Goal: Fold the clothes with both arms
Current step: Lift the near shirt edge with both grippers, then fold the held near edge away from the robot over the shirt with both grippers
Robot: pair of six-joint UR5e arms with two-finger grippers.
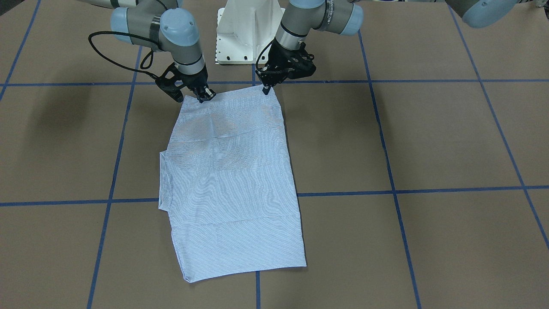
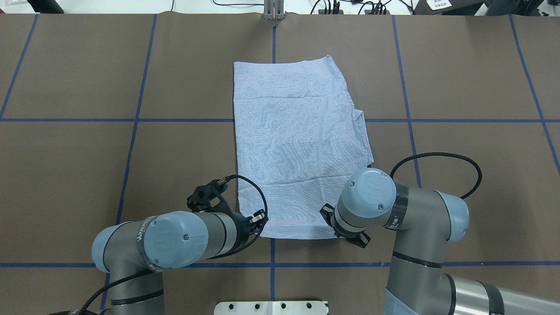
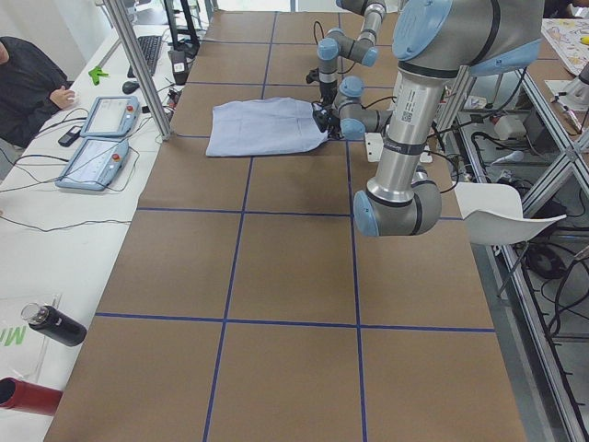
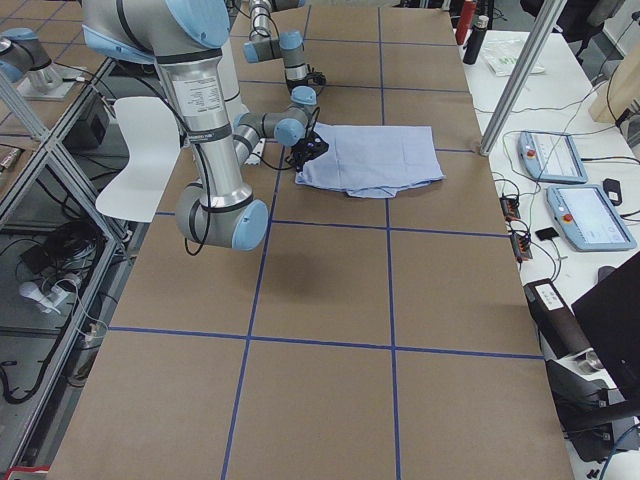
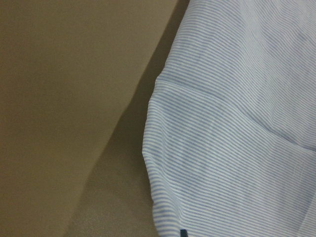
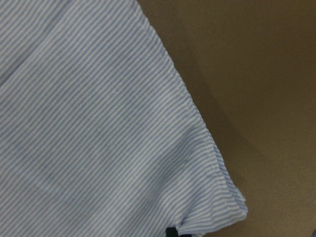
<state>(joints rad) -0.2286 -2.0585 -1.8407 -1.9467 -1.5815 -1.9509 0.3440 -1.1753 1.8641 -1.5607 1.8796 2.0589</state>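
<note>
The light blue-and-white striped shirt (image 1: pixel 231 180) lies folded into a long rectangle on the brown table, collar and buttons hidden; it also shows in the overhead view (image 2: pixel 297 144). My left gripper (image 1: pixel 266 89) is pinched shut on the shirt's near corner, on the left of the overhead view (image 2: pixel 258 221). My right gripper (image 1: pixel 206 96) is pinched shut on the other near corner; in the overhead view its wrist hides the fingertips. Both wrist views show a striped corner (image 5: pixel 237 123) (image 6: pixel 89 123) close up, slightly raised over its shadow.
The white pedestal base (image 1: pixel 244 34) stands just behind the two grippers. Blue tape lines (image 1: pixel 386 150) grid the brown table. A side table with teach pendants (image 3: pixel 101 138) and an operator (image 3: pixel 28 83) runs along the far edge, beyond a metal post (image 3: pixel 138 64).
</note>
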